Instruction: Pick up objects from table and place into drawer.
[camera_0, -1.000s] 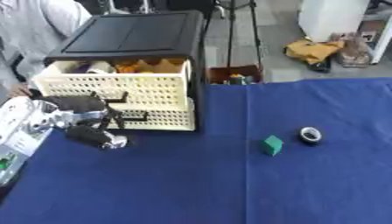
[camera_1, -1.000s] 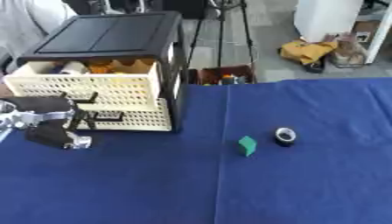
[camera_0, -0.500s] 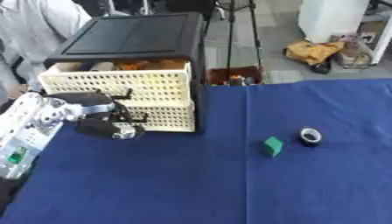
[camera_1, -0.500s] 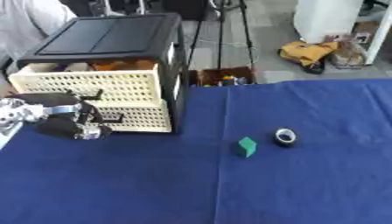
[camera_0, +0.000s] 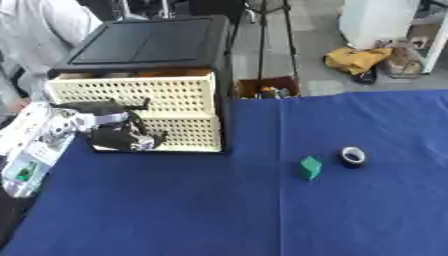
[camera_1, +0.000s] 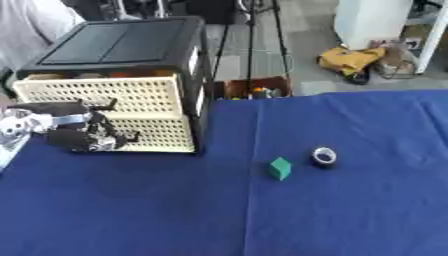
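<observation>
Cream perforated plastic forms the two drawer fronts of the black-topped drawer cabinet (camera_0: 149, 55) standing at the far left of the blue-clothed table (camera_0: 219, 210). The upper cream drawer (camera_0: 131, 92) stands slightly open, with orange and pale items showing inside along its top edge. The robot's left hand (camera_0: 118, 135) sits against the front of the lower cream drawer (camera_0: 179, 132), its dark fingers holding nothing; whether it touches the drawer front cannot be told. The right hand appears in neither view.

Judgement: the step in hand is pushing the upper drawer shut. The next move calls for keeping the hand at the drawer fronts and pushing on until the upper drawer is closed.

Two items remain on the cloth, well apart from the cabinet: a small green block (camera_0: 309, 167) and, just beside it, a black-and-white tape roll (camera_0: 353, 156). Open cloth lies between them and the cabinet, offering unobstructed travel. The table's left edge runs close to the arm.
</observation>
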